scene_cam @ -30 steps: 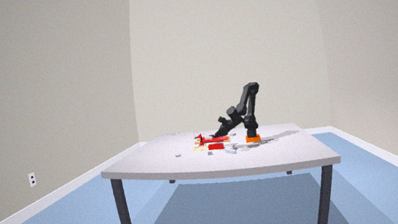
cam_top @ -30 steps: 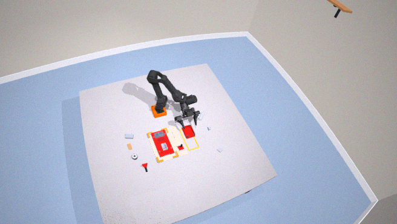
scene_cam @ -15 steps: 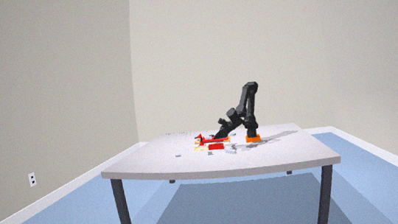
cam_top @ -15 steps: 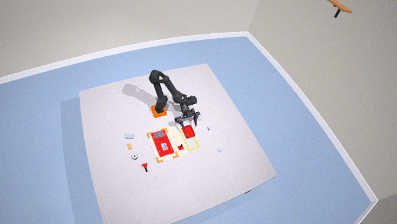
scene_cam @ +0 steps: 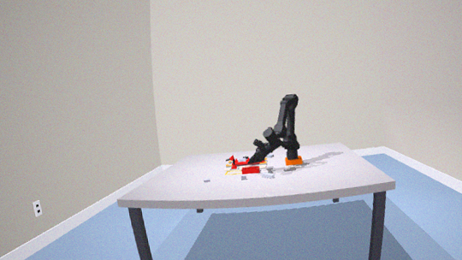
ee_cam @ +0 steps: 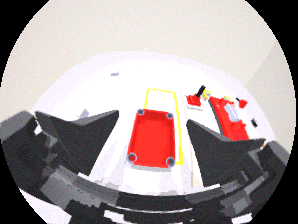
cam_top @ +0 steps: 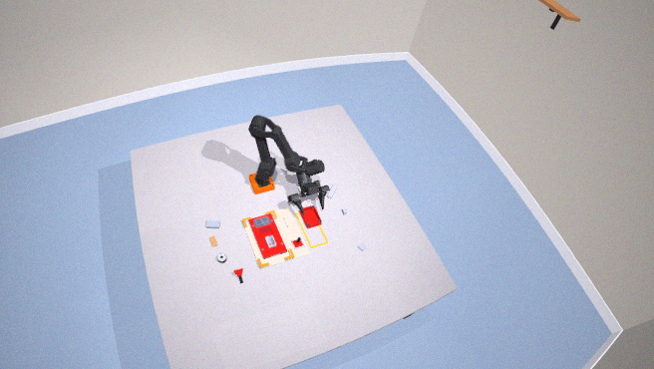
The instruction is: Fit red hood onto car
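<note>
Red hood [cam_top: 311, 216] [scene_cam: 251, 170] [ee_cam: 152, 138] lying on the desk [cam_top: 299, 309] [scene_cam: 257, 191] [ee_cam: 95, 95], partly within a yellow outline [cam_top: 319, 246] [ee_cam: 162, 90]; a corner boss is visible at each corner. The end effector [cam_top: 311, 206] [scene_cam: 250, 162] [ee_cam: 153, 117] is open and empty, its fingers spread wide near the hood. Beside the hood, apart from it, the red chassis [cam_top: 265, 236] [ee_cam: 226, 117] occupies its jig [cam_top: 262, 263], with the gray engine block [cam_top: 270, 241] [ee_cam: 231, 112] on the deck.

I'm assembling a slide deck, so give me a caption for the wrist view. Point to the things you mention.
Open claw [cam_top: 312, 208] [ee_cam: 153, 117] over the red hood [cam_top: 311, 217] [scene_cam: 251, 170] [ee_cam: 152, 137].
</note>
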